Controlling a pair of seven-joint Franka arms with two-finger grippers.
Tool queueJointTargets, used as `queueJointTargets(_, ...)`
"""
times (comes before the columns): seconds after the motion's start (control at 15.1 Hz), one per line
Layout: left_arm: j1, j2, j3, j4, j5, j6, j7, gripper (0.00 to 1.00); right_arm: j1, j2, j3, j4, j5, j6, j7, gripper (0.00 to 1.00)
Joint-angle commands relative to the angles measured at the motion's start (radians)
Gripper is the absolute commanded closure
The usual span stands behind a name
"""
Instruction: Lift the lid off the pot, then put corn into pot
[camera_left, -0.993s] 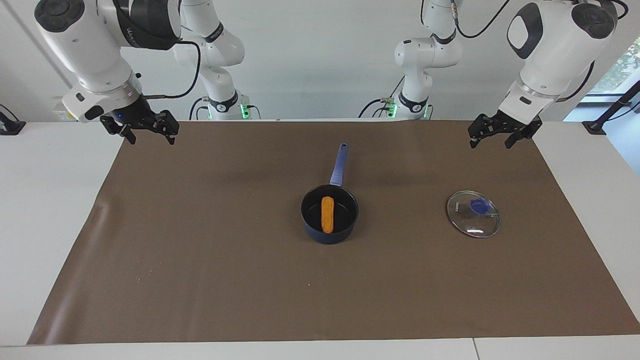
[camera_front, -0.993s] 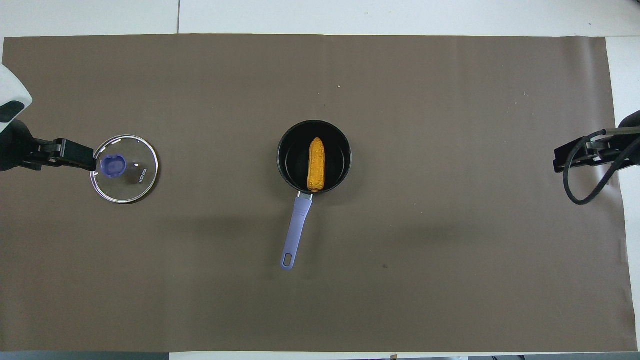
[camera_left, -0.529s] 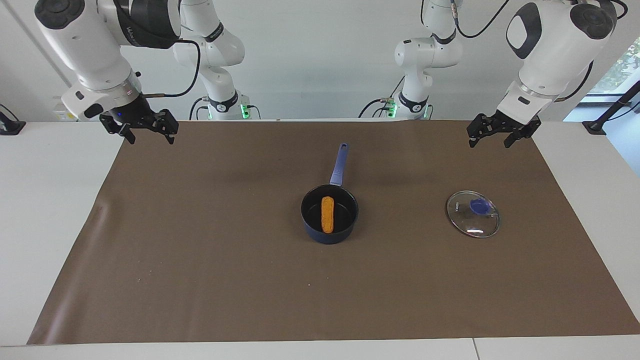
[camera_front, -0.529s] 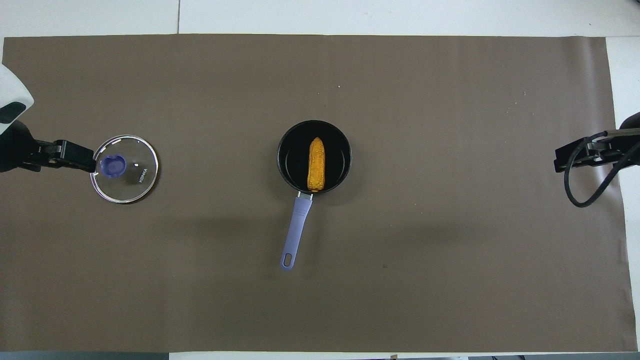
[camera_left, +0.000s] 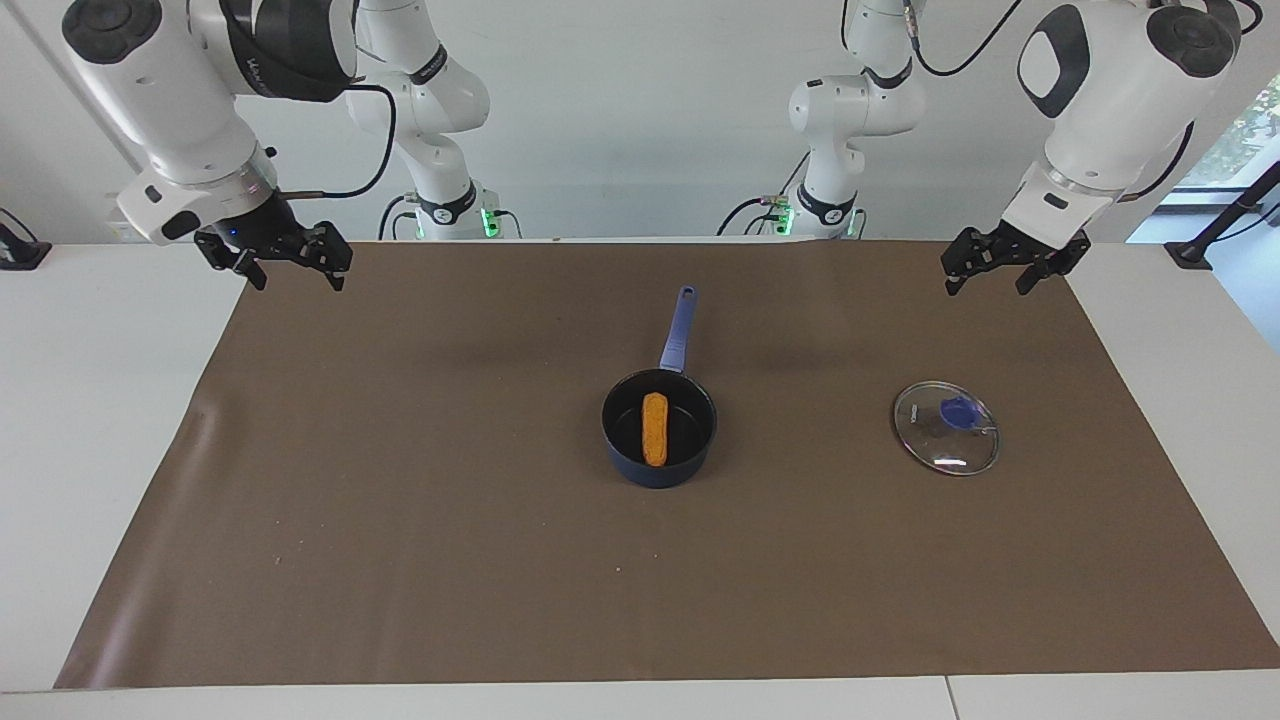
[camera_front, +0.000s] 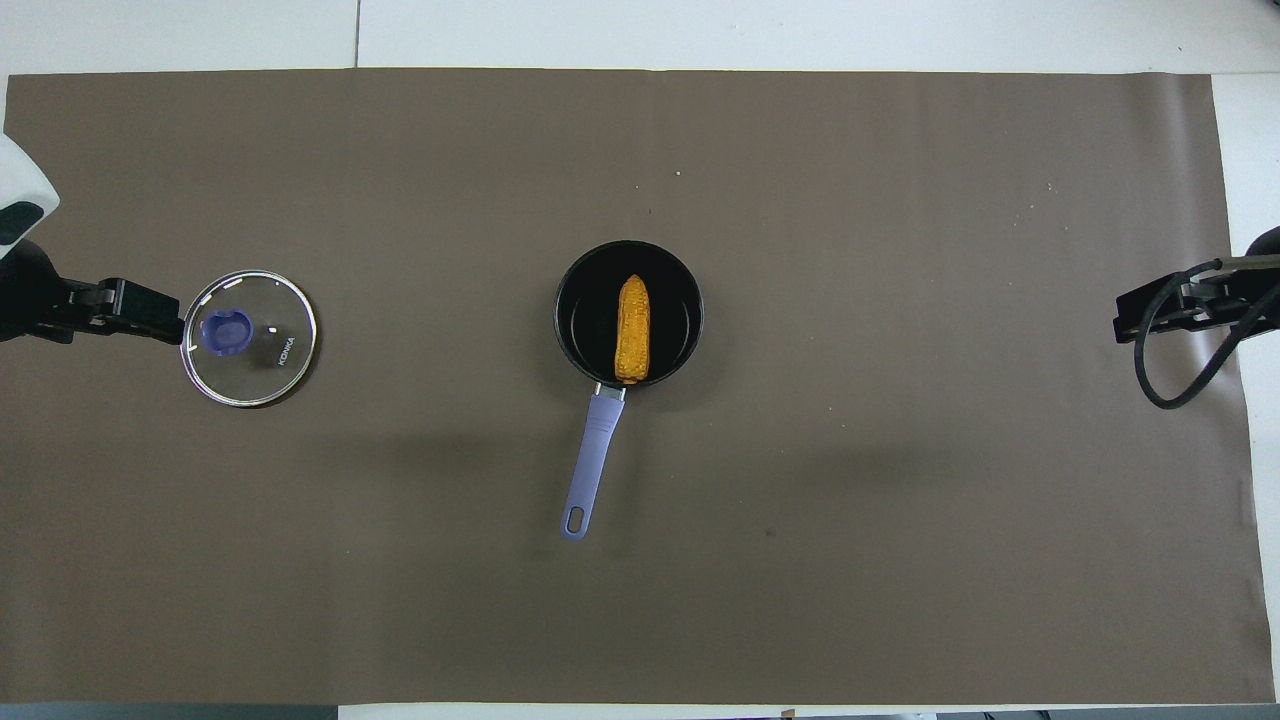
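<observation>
- While both arms hang raised over the two ends of the bench (camera_left: 120, 420), the corn (camera_left: 655, 428) lies inside the pot (camera_left: 659, 428), lengthwise along the dark base, with its tapered tip pointing away from the robots.
- At mid-bench on the brown mat (camera_left: 400, 520), the pot stands uncovered, its long blue handle (camera_left: 677, 329) running straight toward the robots' edge.
- Set flat on the mat toward the left arm's end of the bench, the lid (camera_left: 946, 427) rests knob up, well apart from the pot.
- Above the middle of the mat's side at the left arm's end of the bench, the left claw (camera_left: 985, 273) hangs with its fingers spread, pinching nothing.
- Above the matching place at the right arm's end, the right claw (camera_left: 292, 270) also hangs spread and empty.
- From overhead, the left claw (camera_front: 130, 308) appears just beside the lid's rim, though the facing view shows it raised clear of it.
</observation>
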Motion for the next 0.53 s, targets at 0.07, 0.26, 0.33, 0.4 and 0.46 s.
queueJointTargets(0.07, 0.001, -0.022, 0.0, -0.001, 0.01, -0.008, -0.017, 0.0, -0.017, 0.003, -0.002, 0.005, 0.011, 0.019, -0.017, 0.0)
queueJointTargets(0.26, 0.001, -0.022, 0.0, -0.004, 0.008, -0.009, -0.015, 0.0, -0.017, 0.003, -0.002, 0.004, 0.011, 0.044, -0.016, 0.0)
queueJointTargets(0.33, 0.001, -0.023, 0.0, -0.004, 0.008, -0.008, -0.015, 0.0, -0.017, 0.003, -0.002, 0.004, 0.011, 0.045, -0.016, 0.0)
queueJointTargets(0.4, 0.001, -0.023, 0.0, -0.005, 0.008, -0.009, -0.015, 0.0, -0.014, 0.003, 0.001, 0.005, 0.011, 0.042, -0.016, 0.0)
queueJointTargets(0.46, 0.001, -0.023, 0.002, -0.007, 0.008, -0.009, -0.014, 0.0, -0.011, 0.003, 0.003, 0.004, 0.011, 0.038, -0.016, 0.0)
